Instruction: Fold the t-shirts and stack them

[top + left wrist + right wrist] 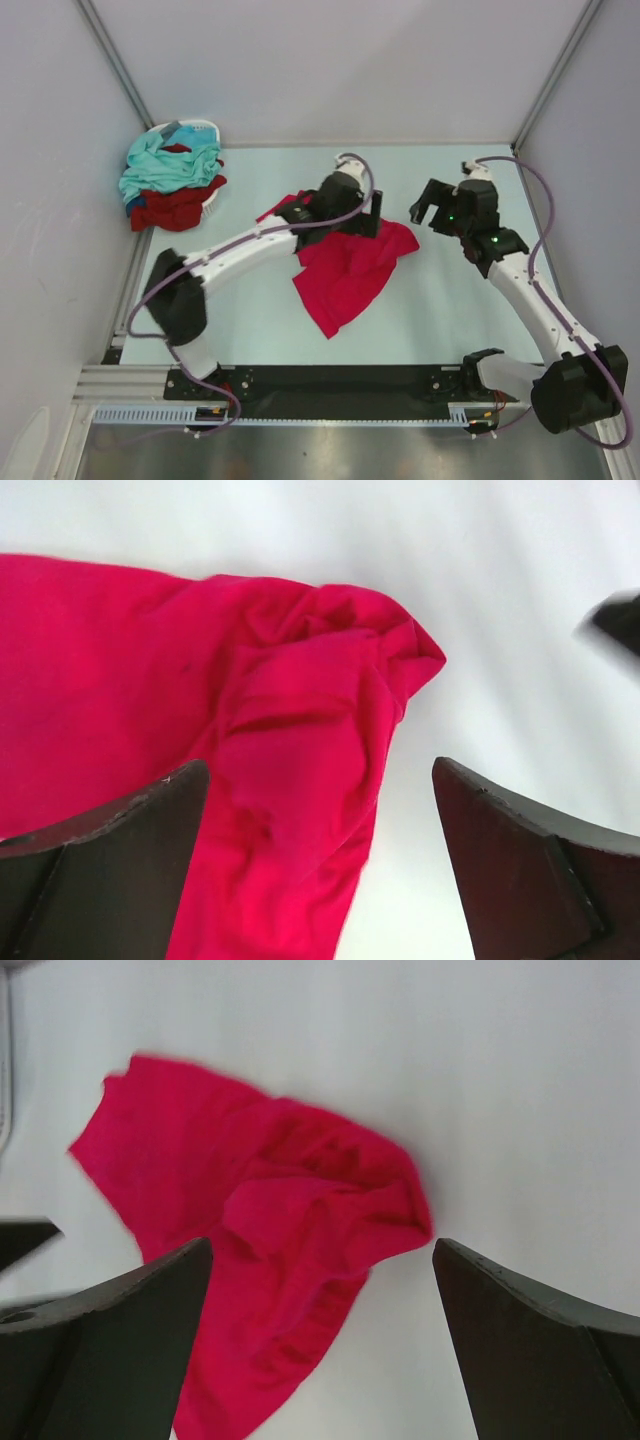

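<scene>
At far left, teal and maroon t-shirts [165, 172] heap over the white basket [196, 127]; mid-table the crimson t-shirt [350, 270] lies crumpled beneath the left gripper [320, 770], jaws apart; right gripper [320, 1250] likewise apart. Grabbing bunched layers risks a crooked fold

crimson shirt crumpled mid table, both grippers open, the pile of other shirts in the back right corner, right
No: the pile of other shirts sits in the back left corner, as the top view shows. The crimson shirt is crumpled mid-table, and the left gripper and right gripper are open.
</scene>
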You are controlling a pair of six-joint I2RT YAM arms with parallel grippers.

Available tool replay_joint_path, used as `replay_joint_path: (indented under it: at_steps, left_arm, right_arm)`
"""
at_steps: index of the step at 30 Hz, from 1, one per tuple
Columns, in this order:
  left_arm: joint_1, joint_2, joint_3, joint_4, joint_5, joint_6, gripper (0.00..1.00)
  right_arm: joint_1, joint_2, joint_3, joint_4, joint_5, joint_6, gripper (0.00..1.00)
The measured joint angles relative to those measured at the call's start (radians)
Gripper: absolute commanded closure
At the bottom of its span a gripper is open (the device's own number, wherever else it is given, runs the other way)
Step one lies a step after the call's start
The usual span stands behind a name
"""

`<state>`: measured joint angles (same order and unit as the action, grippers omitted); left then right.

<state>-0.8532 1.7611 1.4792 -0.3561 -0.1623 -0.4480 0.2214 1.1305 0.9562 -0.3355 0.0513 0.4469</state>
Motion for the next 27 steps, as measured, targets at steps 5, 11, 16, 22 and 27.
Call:
replay_joint_path:
  at_steps: [5, 11, 16, 22, 27]
  left_arm:
    - [0.160, -0.285, -0.211, 0.014, 0.032, -0.080, 0.04]
    - [0.237, -0.241, -0.336, -0.010, 0.050, -0.132, 0.05]
    - [0.228, -0.237, -0.372, -0.040, 0.061, -0.138, 0.05]
    - [0.237, -0.239, -0.373, -0.020, 0.069, -0.139, 0.05]
    - [0.239, -0.244, -0.388, -0.009, 0.082, -0.138, 0.06]
  right_arm:
    - [0.276, 0.086, 0.049, -0.004, 0.036, -0.062, 0.00]
    - [0.378, 0.229, 0.120, -0.052, 0.092, -0.068, 0.00]
    - [0.372, 0.211, 0.122, -0.079, 0.138, -0.079, 0.00]
    - [0.371, 0.170, 0.121, -0.081, 0.160, -0.066, 0.00]
    - [0.371, 0.130, 0.108, -0.081, 0.203, -0.035, 0.00]
